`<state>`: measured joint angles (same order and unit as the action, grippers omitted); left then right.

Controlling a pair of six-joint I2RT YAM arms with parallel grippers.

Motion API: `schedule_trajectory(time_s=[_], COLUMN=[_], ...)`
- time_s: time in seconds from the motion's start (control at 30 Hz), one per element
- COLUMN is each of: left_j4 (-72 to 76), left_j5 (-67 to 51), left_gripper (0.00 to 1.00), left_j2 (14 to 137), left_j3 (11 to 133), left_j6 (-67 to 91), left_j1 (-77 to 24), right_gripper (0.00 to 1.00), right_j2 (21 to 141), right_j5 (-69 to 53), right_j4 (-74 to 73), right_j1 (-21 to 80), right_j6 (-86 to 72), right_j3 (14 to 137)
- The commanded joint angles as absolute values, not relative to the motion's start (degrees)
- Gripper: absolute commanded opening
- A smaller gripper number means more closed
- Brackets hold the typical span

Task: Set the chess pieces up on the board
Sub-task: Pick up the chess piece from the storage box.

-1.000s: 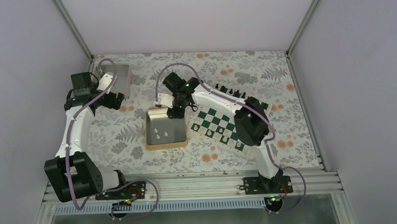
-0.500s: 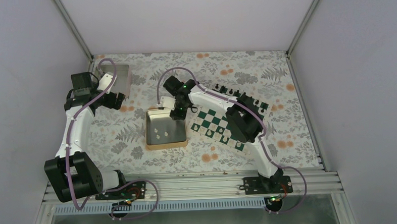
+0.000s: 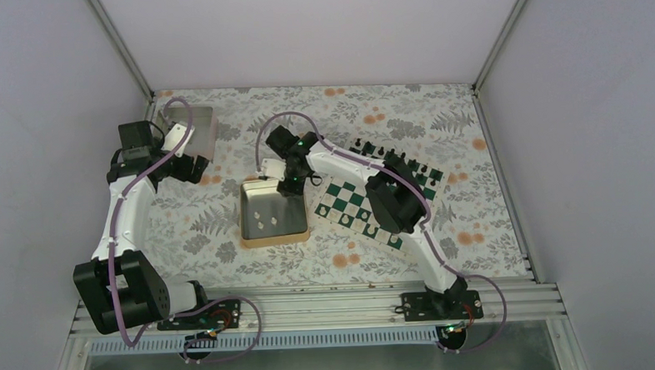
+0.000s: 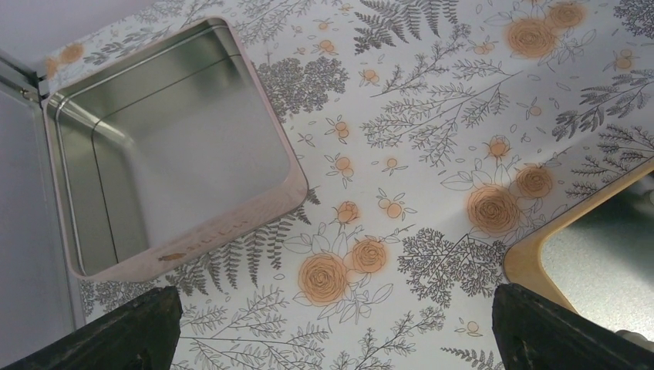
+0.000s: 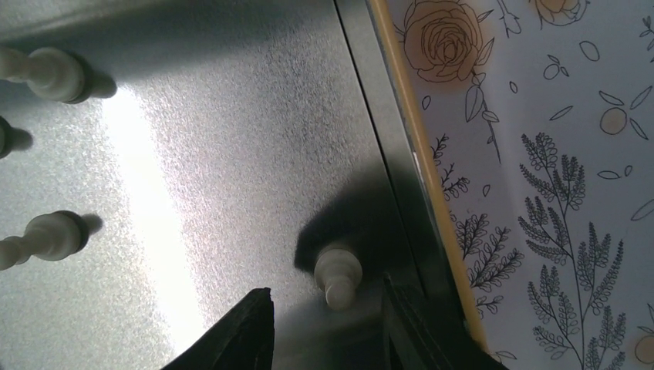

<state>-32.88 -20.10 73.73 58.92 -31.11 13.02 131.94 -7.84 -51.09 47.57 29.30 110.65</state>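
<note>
My right gripper (image 3: 288,185) is open, low inside the gold-rimmed tin (image 3: 247,230). In the right wrist view a small white chess piece (image 5: 338,274) stands on the tin's floor between my two fingertips (image 5: 248,331), untouched, close to the tin's wall. More white pieces (image 5: 46,73) stand at the left of the floor and show from above (image 3: 264,220). The green and white board (image 3: 360,207) lies right of the tin, partly under my right arm. My left gripper (image 3: 192,167) is open and empty over the cloth (image 4: 337,339).
An empty pinkish tray (image 4: 170,146) sits at the far left by the wall (image 3: 192,128). Tiny black pieces (image 3: 381,153) line the board's far edge. The tin's gold corner (image 4: 540,247) shows right of my left gripper. A floral cloth covers the table.
My right gripper has shifted slightly left and settled lower into the tin, with its elbow swinging left. The left arm has not moved.
</note>
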Motion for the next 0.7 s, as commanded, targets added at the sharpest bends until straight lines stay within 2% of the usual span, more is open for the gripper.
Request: schedule_trajectory(time_s=[0.0, 0.13, 0.3, 0.57, 0.67], left_j4=[-32.86, -33.12, -33.22, -33.31, -33.31], left_j5=[-21.78, -21.97, -22.19, -22.24, -22.34], left_gripper=[1.00, 1.00, 1.00, 1.00, 1.00], left_j2=[72.71, 72.88, 72.67, 72.52, 72.47], left_j3=[58.17, 58.32, 58.43, 58.45, 58.44], left_j6=[-32.27, -32.37, -32.42, -32.43, -32.42], left_j1=[13.41, 13.45, 13.37, 13.40, 13.44], right_gripper=[0.38, 0.35, 0.24, 0.17, 0.12], right_j2=[133.57, 133.80, 133.85, 134.00, 134.12], right_j5=[-7.11, -7.25, -7.69, -8.02, -8.18], right_j4=[-50.64, -50.65, -50.67, -50.69, -50.66], right_j1=[47.80, 47.80, 47.81, 47.90, 47.90], right_j6=[29.07, 29.18, 29.03, 28.65, 28.52], right_j3=[112.32, 112.12, 112.36, 113.07, 113.48])
